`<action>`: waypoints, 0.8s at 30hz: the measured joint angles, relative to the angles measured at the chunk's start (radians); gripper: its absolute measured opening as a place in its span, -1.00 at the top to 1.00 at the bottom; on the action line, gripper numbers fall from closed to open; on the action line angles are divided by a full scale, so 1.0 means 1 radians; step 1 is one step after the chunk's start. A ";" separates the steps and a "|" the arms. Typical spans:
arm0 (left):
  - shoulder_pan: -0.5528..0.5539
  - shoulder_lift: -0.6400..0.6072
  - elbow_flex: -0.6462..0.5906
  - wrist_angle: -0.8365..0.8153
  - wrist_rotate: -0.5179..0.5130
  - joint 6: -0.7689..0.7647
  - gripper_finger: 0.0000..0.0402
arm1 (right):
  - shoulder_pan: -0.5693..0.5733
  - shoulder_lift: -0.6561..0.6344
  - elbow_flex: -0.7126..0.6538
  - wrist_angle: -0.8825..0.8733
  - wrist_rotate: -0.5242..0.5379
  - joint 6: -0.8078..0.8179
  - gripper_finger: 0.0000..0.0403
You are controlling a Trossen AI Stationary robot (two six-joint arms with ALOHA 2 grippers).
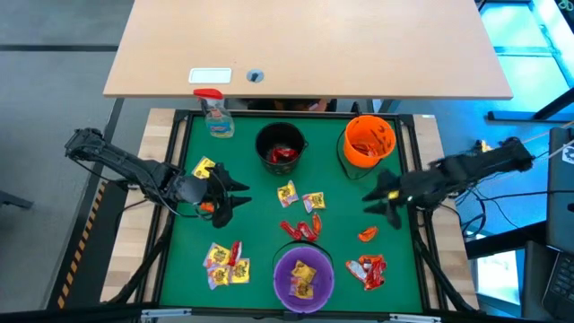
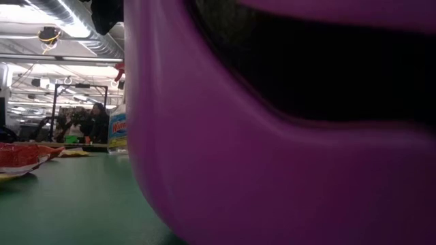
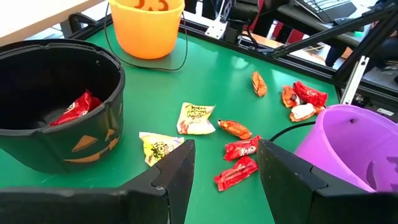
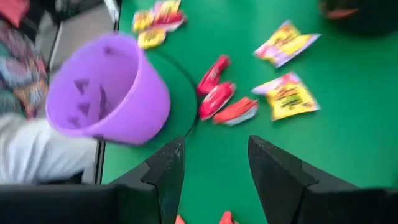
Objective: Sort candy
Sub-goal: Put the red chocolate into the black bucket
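Note:
Small wrapped candy lies on the green mat: two yellow packets, red ones, one orange, a red and orange group, a yellow and red group and a lone yellow one. The black bowl holds red candy, the orange bowl orange candy, the purple bowl yellow candy. My left gripper hangs open left of the middle packets. My right gripper hangs open to their right, near the orange packet.
A spray bottle with a red trigger stands at the mat's far left corner. A raised black frame edges the mat. A wooden tabletop lies beyond it. In the low view the purple bowl fills most of the picture.

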 joint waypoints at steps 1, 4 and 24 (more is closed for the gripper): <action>0.000 0.000 0.000 0.000 0.000 0.000 0.19 | 0.023 0.029 0.000 0.013 0.007 -0.001 0.14; 0.000 0.000 0.000 0.000 -0.002 0.000 0.19 | 0.083 0.100 0.000 0.048 0.004 0.002 0.14; 0.000 0.000 0.000 0.020 -0.005 -0.001 0.19 | 0.439 0.322 0.001 0.077 0.034 0.267 0.14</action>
